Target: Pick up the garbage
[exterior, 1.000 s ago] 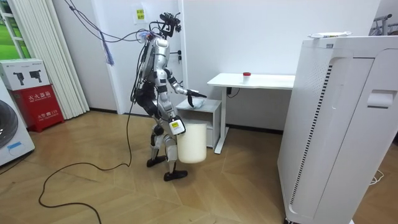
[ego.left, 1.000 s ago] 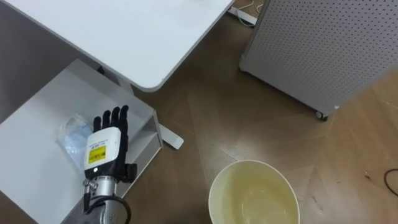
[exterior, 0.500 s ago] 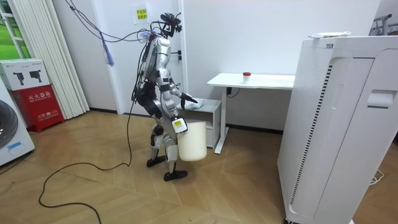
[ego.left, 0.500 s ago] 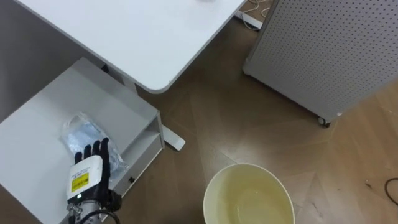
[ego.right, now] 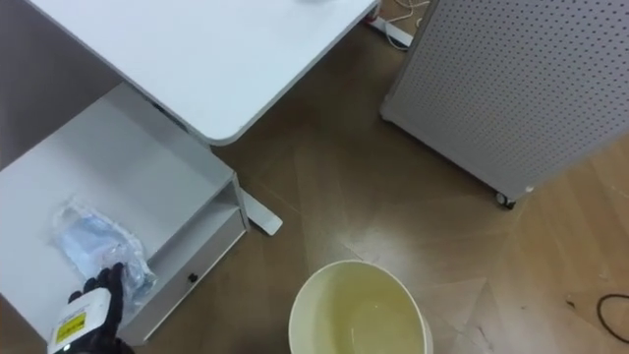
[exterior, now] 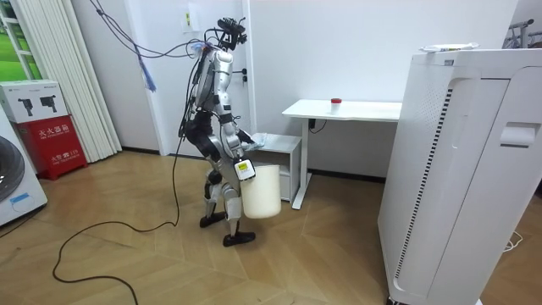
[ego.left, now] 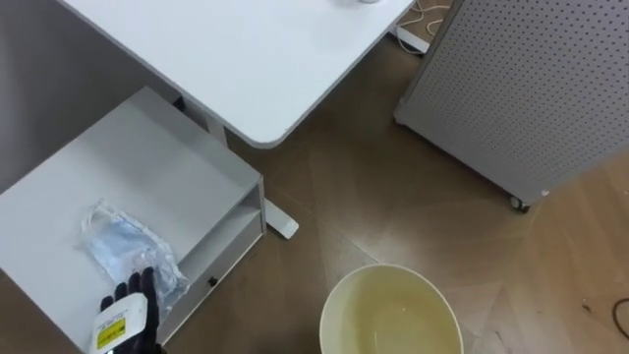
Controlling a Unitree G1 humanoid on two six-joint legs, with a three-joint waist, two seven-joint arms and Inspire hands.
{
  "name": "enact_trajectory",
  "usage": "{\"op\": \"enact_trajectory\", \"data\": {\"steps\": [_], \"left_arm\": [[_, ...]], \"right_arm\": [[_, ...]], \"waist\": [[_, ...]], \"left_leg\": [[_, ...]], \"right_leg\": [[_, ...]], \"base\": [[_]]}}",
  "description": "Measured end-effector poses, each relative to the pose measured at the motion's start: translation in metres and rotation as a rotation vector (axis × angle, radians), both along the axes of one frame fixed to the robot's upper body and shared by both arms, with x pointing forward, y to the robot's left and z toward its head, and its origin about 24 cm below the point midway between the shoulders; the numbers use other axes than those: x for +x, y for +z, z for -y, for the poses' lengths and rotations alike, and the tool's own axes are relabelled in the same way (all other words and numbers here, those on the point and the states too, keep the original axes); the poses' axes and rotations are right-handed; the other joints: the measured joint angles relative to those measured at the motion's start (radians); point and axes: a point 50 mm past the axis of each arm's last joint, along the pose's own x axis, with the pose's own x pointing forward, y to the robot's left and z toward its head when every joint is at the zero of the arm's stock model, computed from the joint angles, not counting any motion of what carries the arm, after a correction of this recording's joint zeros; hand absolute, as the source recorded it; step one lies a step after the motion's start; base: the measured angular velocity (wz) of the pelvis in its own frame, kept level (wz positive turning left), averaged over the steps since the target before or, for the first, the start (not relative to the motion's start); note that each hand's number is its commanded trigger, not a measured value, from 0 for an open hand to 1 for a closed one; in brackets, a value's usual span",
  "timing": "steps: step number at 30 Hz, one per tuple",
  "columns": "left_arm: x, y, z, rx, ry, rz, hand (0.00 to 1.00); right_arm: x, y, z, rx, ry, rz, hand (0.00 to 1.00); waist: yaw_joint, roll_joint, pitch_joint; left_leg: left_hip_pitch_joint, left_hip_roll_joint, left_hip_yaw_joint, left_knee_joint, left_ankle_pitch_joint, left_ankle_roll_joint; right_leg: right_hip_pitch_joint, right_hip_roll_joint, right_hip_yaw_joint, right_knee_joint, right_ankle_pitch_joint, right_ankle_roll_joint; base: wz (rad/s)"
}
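The garbage is a crumpled clear plastic bag [ego.left: 126,248] with a bluish tint. It lies on the top of a low white cabinet [ego.left: 147,157], towards that top's near left part. The left hand [ego.left: 126,320] comes up from the lower left edge of the eye views. Its dark fingers [ego.left: 138,287] are stretched forward and lie side by side, with their tips touching the bag's near edge. They are not curled round it, and the bag rests flat on the cabinet.

Just to the right of the bag the cabinet's front drops to an open shelf [ego.left: 221,241]. Beyond the cabinet, a white worktop [ego.left: 246,49] overhangs its far side. A cream bucket [ego.left: 393,267] sits low in front of the robot, over the wooden floor [ego.left: 393,187], and its inside looks bare. A white perforated panel on castors [ego.left: 531,88] stands farther right.

In the room view the robot stands facing the cabinet, leaning slightly towards it. Its right hand [exterior: 244,169] is at the bucket's rim, and grips it.
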Motion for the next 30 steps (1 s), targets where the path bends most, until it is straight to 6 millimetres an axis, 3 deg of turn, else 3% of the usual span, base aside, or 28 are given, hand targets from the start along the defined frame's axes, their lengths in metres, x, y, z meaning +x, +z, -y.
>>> {"op": "enact_trajectory", "data": {"steps": [3, 6, 19, 30], "left_arm": [[-0.004, -0.002, 0.0, 0.001, 0.001, -0.009, 0.69], [0.001, 0.002, -0.001, 0.018, 0.007, 0.031, 1.0], [0.01, 0.012, -0.005, 0.043, 0.063, 0.088, 1.0], [0.004, -0.001, 0.007, -0.014, 0.056, -0.015, 1.0]], "right_arm": [[-0.001, -0.002, -0.004, 0.007, -0.003, -0.01, 1.0], [-0.002, -0.003, -0.008, 0.015, -0.004, -0.022, 1.0], [0.0, -0.004, -0.015, 0.034, 0.001, -0.022, 1.0], [0.009, 0.0, -0.018, 0.042, 0.015, 0.003, 1.0]], "waist": [[0.004, 0.0, 0.0001], [0.02, 0.0, 0.0001], [0.032, -0.005, 0.0036], [0.033, -0.008, 0.0097]], "left_leg": [[0.006, -0.003, -0.001, -0.014, 0.002, 0.001], [0.02, -0.009, 0.001, -0.035, 0.009, 0.003], [0.012, -0.008, -0.002, -0.044, 0.01, 0.001], [-0.047, -0.003, -0.023, -0.013, 0.01, 0.001]], "right_leg": [[0.008, 0.0, 0.001, -0.011, 0.006, 0.002], [0.018, -0.002, 0.003, -0.024, 0.013, 0.004], [0.009, -0.001, -0.001, -0.027, 0.012, 0.004], [-0.025, 0.004, -0.015, -0.038, 0.013, 0.004]], "base": [[0.0], [0.0], [0.0], [0.03]]}}
